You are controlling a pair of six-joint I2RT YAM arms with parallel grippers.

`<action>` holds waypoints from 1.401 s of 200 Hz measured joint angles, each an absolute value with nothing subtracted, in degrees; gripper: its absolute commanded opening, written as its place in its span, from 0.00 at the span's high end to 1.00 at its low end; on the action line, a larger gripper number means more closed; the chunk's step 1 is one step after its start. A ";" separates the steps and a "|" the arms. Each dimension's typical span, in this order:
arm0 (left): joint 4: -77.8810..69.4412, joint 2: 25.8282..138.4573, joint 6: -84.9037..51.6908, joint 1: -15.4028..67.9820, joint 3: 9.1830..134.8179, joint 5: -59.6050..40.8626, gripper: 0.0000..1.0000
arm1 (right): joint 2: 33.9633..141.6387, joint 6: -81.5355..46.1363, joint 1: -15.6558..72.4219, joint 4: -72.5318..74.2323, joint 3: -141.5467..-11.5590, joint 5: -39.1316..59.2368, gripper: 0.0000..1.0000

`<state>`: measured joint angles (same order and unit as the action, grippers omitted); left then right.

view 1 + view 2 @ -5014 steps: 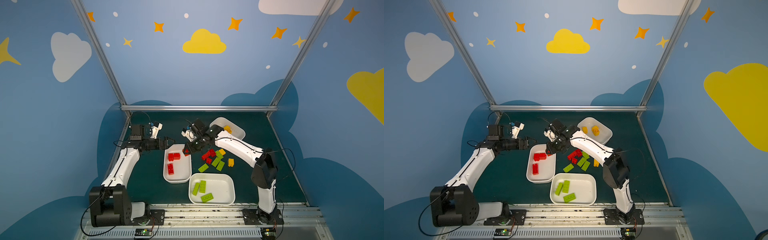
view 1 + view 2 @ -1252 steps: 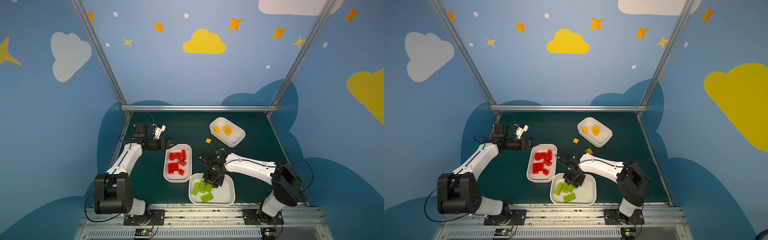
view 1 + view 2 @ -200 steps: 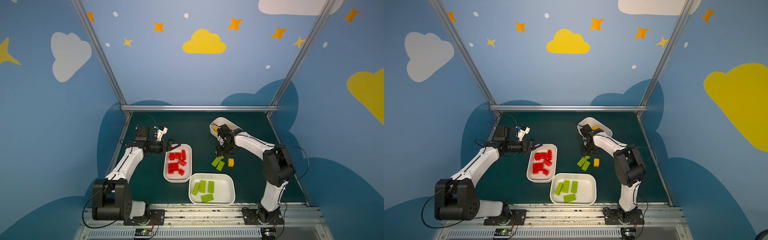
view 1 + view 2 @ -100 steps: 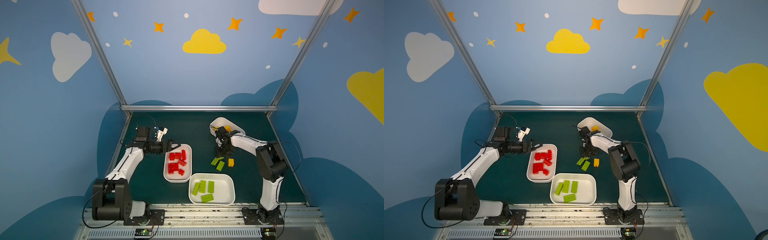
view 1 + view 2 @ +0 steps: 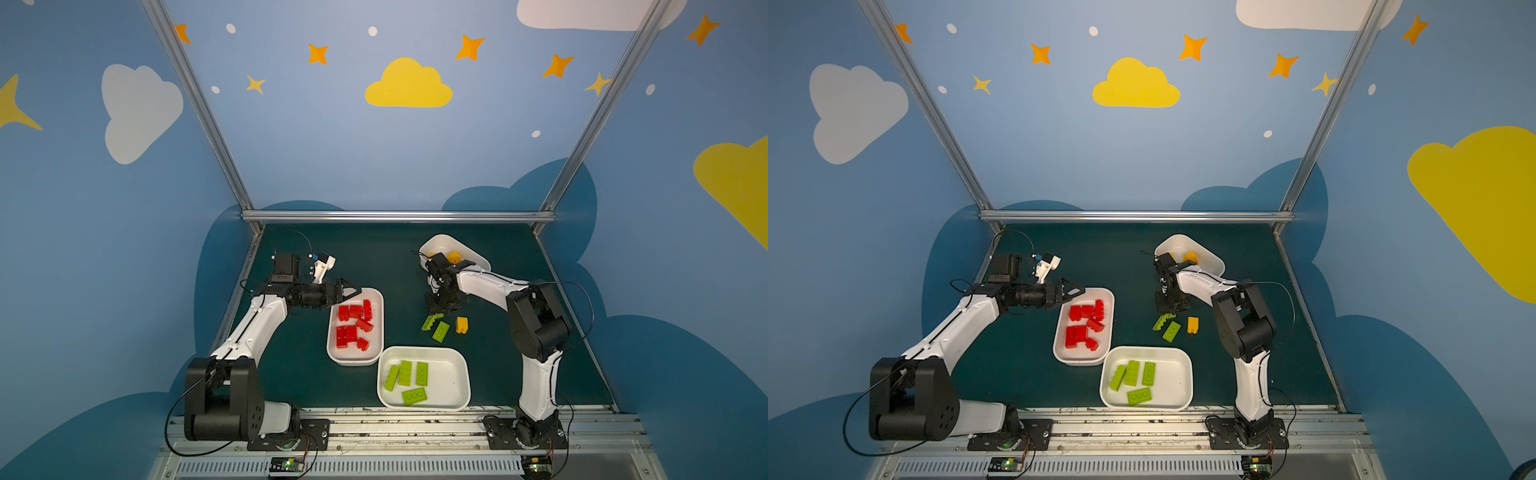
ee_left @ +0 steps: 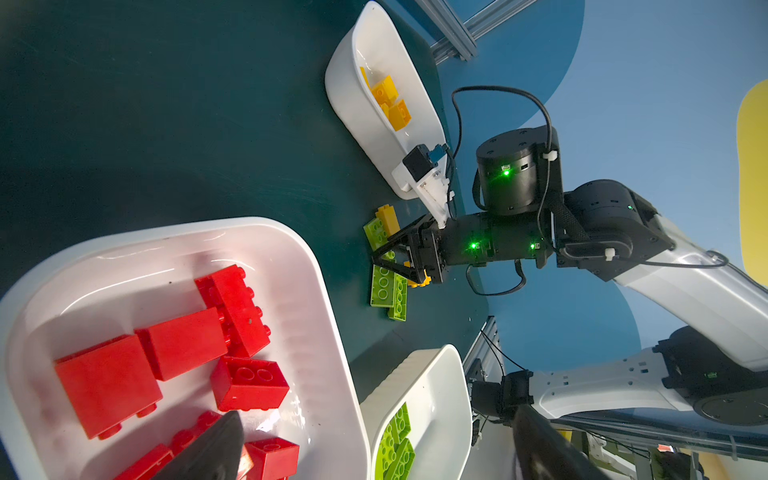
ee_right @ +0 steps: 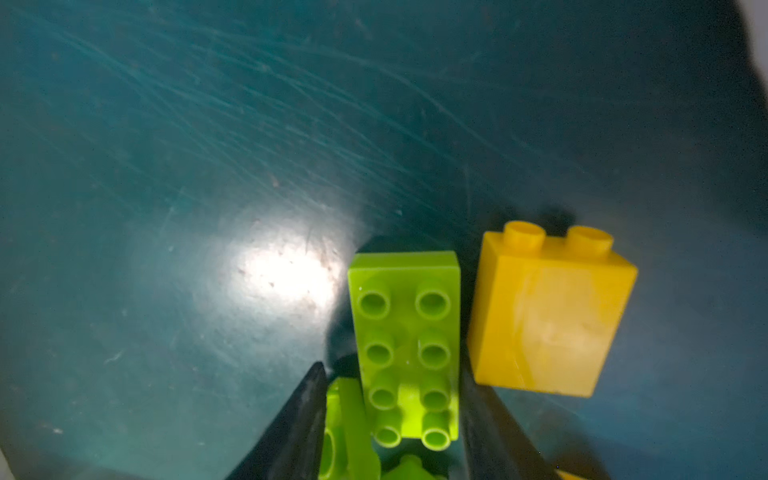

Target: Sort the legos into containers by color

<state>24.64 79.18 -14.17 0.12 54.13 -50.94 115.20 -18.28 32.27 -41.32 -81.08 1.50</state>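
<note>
Left gripper [image 5: 356,291] wide open, nothing in it; hovers at the far left corner of the left tub [image 5: 381,328]; that tub holds the red bricks [image 5: 353,326], a loose heap; front tub [image 5: 451,376] just right of it, rims nearly touching, four green bricks [image 5: 405,374] inside; on the mat [image 5: 395,266] between front and far tubs: flat green brick [image 5: 440,331], second green brick [image 5: 431,322] on its side touching it, yellow brick [image 5: 461,325] just beside on the right; right gripper [image 5: 441,311] points down over the two green ones, jaws partly apart astride them in the right wrist view; can't tell if it's clamped; far tub [image 5: 478,259] behind it holds yellow bricks [image 5: 454,256].
</note>
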 measured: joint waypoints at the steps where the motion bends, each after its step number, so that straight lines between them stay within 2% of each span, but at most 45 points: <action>1: 24.64 79.18 -14.15 0.12 54.11 -50.94 0.00 | 115.22 -18.28 32.29 -41.34 -81.12 1.48 0.48; 26: 24.86 79.18 -13.93 0.14 53.65 -50.87 0.00 | 115.92 -19.55 32.93 -41.25 -82.39 0.82 0.47; 122: 25.06 79.18 -13.13 0.12 52.73 -50.78 0.01 | 120.11 -19.90 35.09 -44.05 -88.18 -7.07 0.55; 185: 25.06 79.15 -13.02 0.12 51.53 -50.78 0.01 | 120.14 -18.61 35.99 -45.28 -88.31 -10.61 0.74; 218: 25.06 79.15 -12.99 0.12 51.53 -50.76 0.00 | 120.05 -17.91 35.97 -46.17 -89.14 -10.96 0.75; 280: 26.81 79.15 -12.14 0.12 53.82 -50.74 0.01 | 108.73 -16.05 35.94 -47.16 -89.43 -10.48 0.75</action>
<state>26.81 79.15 -12.14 0.12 53.82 -50.74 108.73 -16.05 35.94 -47.16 -89.43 -10.48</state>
